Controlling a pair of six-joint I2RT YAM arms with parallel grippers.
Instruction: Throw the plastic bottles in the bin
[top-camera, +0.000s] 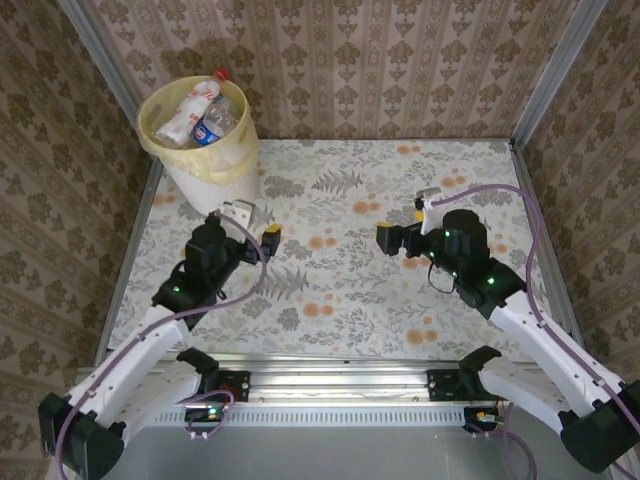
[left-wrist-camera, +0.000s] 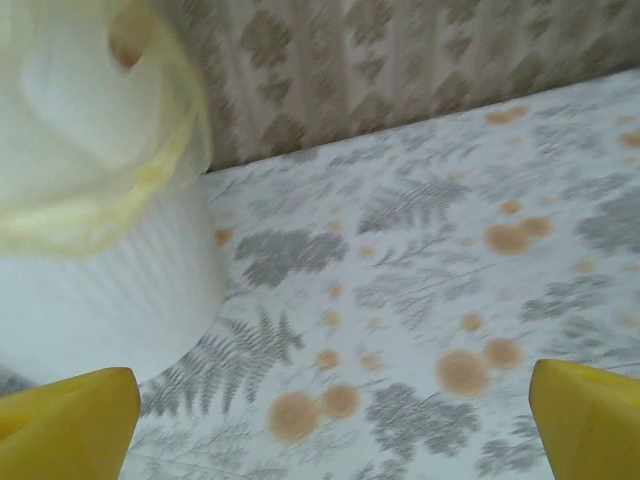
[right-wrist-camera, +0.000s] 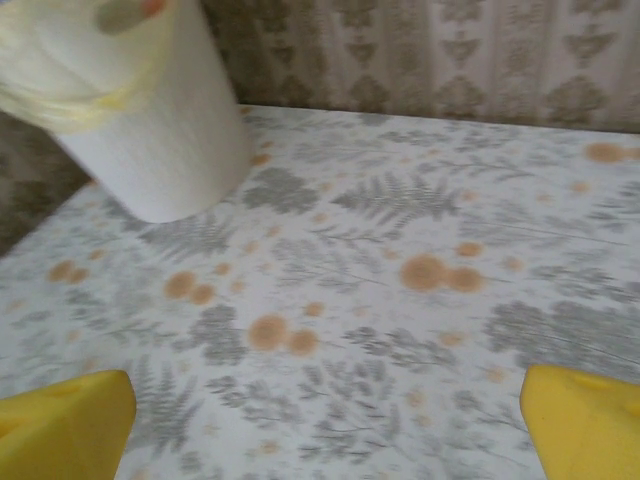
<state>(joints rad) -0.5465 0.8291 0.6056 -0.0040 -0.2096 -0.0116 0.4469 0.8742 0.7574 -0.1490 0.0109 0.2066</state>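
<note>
The white bin (top-camera: 205, 160), lined with a pale yellow bag, stands at the table's far left corner. Plastic bottles (top-camera: 200, 115) lie piled inside it; one has a red cap and one a blue label. My left gripper (top-camera: 255, 223) hovers just in front of the bin, open and holding nothing. In the left wrist view the bin (left-wrist-camera: 95, 260) stands close on the left, and the yellow fingertips (left-wrist-camera: 70, 420) are far apart. My right gripper (top-camera: 408, 218) hangs open over the table's middle right. The right wrist view has the bin (right-wrist-camera: 155, 140) at upper left, with nothing between the fingers (right-wrist-camera: 585, 420).
The tablecloth (top-camera: 340, 290) has a grey leaf and orange dot print and carries no loose bottles. Patterned walls close in the back and both sides. A metal rail (top-camera: 330, 385) runs along the near edge between the arm bases.
</note>
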